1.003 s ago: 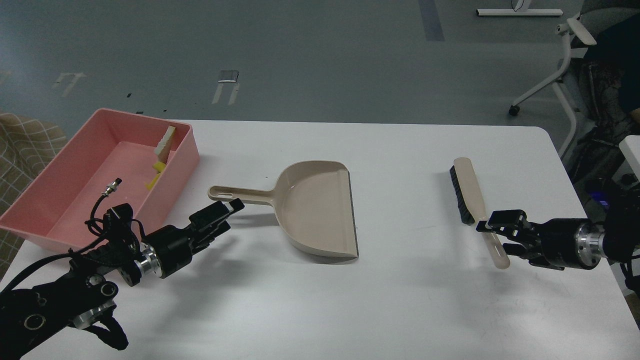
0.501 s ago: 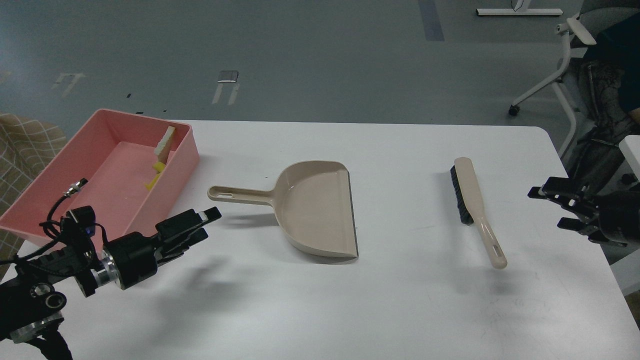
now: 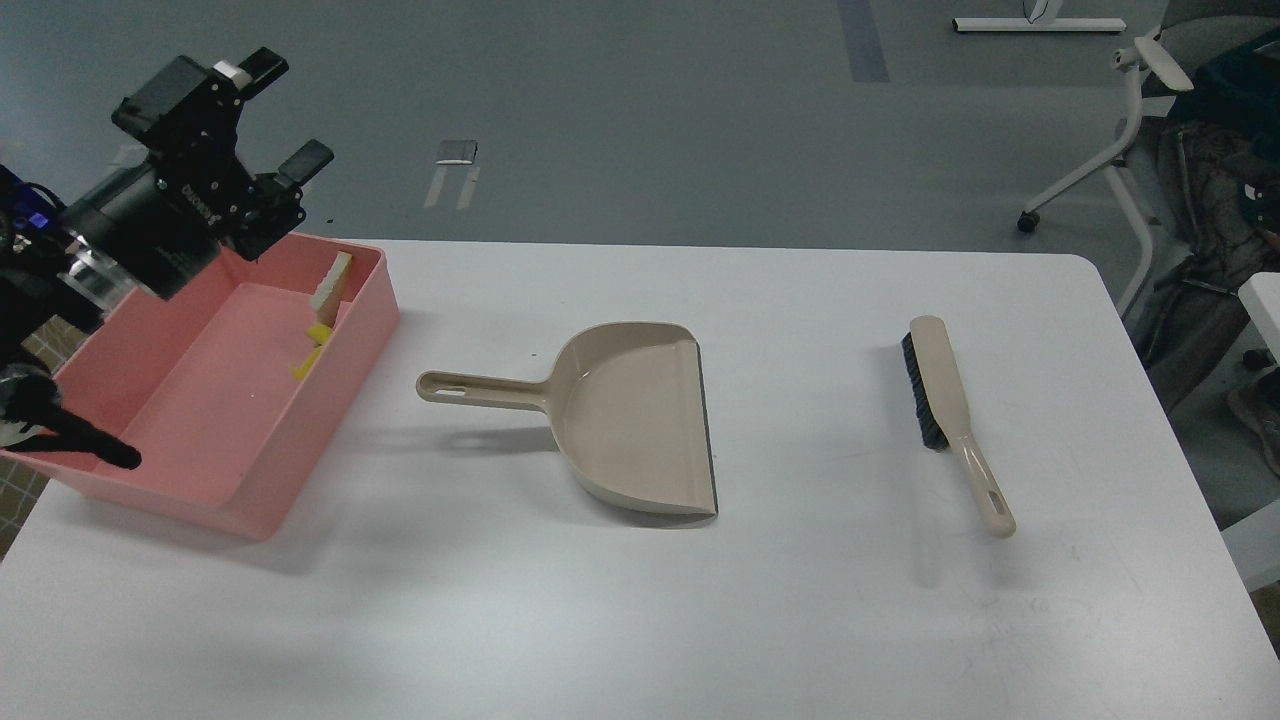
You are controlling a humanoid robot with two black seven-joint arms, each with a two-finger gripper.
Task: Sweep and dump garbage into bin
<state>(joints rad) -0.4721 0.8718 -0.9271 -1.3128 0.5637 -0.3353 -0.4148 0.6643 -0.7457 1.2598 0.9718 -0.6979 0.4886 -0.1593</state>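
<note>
The left gripper (image 3: pixel 285 115) is raised at the upper left, its jaws spread wide apart with nothing between them and touching nothing. Directly below and a little to the right of the jaws sits the pink bin (image 3: pixel 340 375) on the white surface (image 3: pixel 700 600). Inside it, against the wall nearest the jaws' right side, lie the two scraps of garbage: the off-white stick (image 3: pixel 331 284) leaning on the wall, and the yellow piece (image 3: pixel 313 345) just below it. Well to the right of the jaws and lower, the beige dustpan (image 3: pixel 620 415) lies flat, its handle pointing toward the bin, apart from it. Farther right still, the brush (image 3: pixel 950 420) rests on the surface, bristles on its left side. The right gripper is out of view.
</note>
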